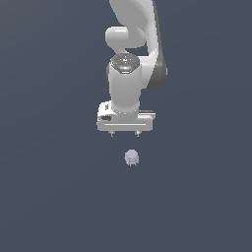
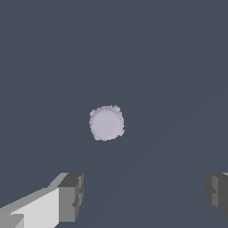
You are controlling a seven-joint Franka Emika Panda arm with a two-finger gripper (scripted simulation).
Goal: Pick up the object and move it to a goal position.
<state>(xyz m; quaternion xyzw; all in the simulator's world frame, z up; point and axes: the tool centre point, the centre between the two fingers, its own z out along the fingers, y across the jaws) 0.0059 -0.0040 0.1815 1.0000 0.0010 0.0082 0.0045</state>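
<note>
The object (image 1: 131, 157) is a small pale lilac-grey lumpy thing with tiny spikes at its base. It rests on the dark grey surface in the exterior view, in front of and below the arm. In the wrist view the object (image 2: 107, 123) shows as a round lump seen from above, apart from both fingers. My gripper (image 1: 124, 134) hangs above the surface behind the object, open and empty. Its fingertips (image 2: 71, 196) stand wide apart in the wrist view, with nothing between them.
The white arm (image 1: 130, 64) rises behind the gripper in the exterior view. The dark grey surface (image 1: 59, 197) spreads flat all around, with no other object showing on it.
</note>
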